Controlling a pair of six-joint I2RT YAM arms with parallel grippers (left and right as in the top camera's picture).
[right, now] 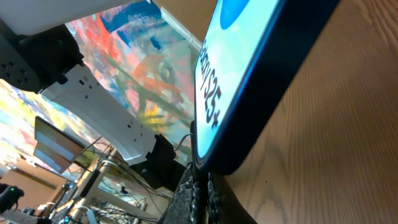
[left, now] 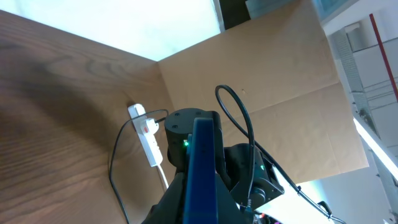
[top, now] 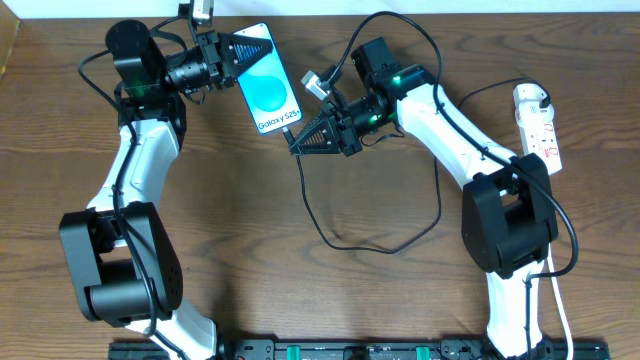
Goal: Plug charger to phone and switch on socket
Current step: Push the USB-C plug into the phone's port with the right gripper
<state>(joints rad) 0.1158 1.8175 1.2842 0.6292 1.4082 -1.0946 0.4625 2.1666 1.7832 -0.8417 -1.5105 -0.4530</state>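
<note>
Phone: held screen-up and lit, gripped at its upper end.
Left gripper: closed on the phone's upper end.
Right gripper: narrowed on the plug tip of the charger, just below the phone's lower edge.
Cable: trailed from the phone's lower edge across the tabletop.
Socket: lay well apart from the phone, not yet switched.
Step in hand: judged to be insertion. The tip was best squared to the port and pushed along the phone's length while the phone was braced.
</note>
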